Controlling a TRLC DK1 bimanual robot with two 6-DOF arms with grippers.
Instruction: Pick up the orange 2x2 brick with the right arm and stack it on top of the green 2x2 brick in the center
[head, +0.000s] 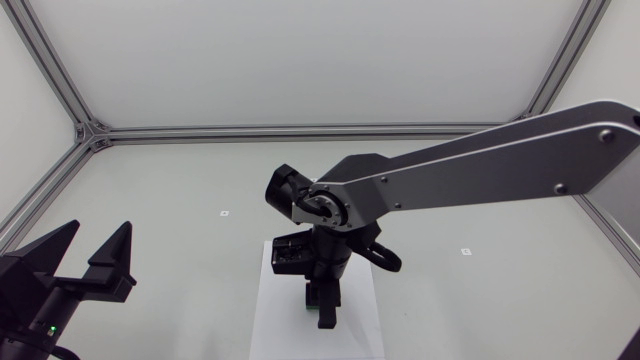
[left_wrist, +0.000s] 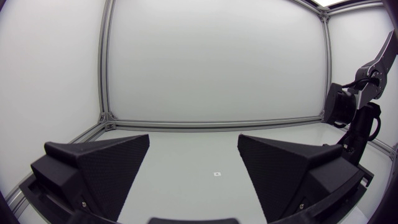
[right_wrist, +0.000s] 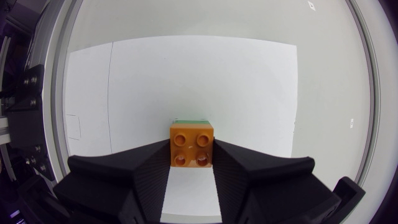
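Right gripper (right_wrist: 191, 163) is clamped narrowly on the orange 2x2 brick (right_wrist: 191, 145), one finger against each side, above the white sheet (right_wrist: 249, 81). A sliver of the green brick (right_wrist: 191, 119) shows just beyond the orange one. Left gripper (left_wrist: 193, 162) is spread wide and holds nothing.

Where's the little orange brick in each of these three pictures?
Head view: hidden under the right arm's black gripper, above the white paper sheet.
Left wrist view: not in it.
Right wrist view: the orange 2x2 plastic brick sits clamped between that gripper's fingers.
Shared landmark: the white paper sheet, in both.
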